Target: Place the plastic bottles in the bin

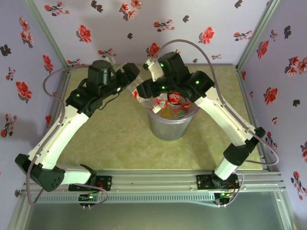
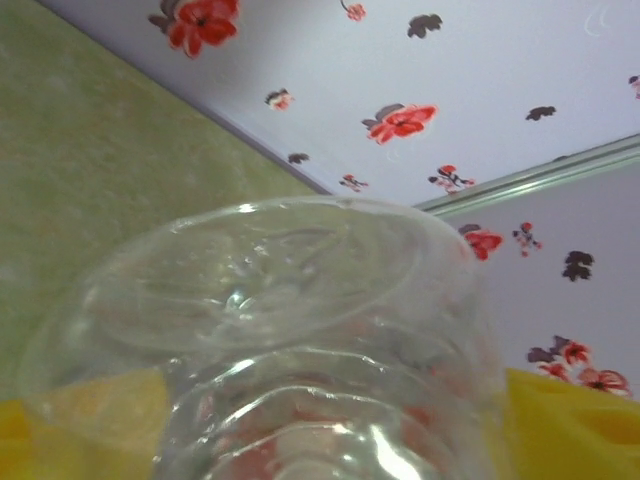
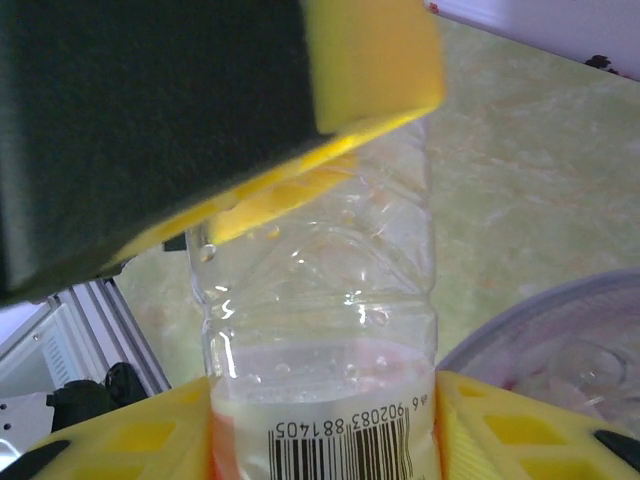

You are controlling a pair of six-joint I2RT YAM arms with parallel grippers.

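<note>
The bin (image 1: pixel 168 128) stands in the middle of the worktop (image 1: pixel 120 139), and one clear bottle (image 3: pixel 320 330) hangs at its 10 o'clock rim, with the long axis at about 10 to 4 o'clock. The right gripper (image 3: pixel 325 430), nearer the bin, is closing on the barcode end. The left gripper (image 2: pixel 320 430) has its fingers on both sides of the base, but I cannot tell if they touch.

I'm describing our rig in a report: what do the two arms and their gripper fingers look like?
The left arm and right arm have white links between bulky black joints, with small green lights on them. A thin pinkish-grey cable loops along each. The fingers are bright yellow, blocky, with recessed pockets.
</note>
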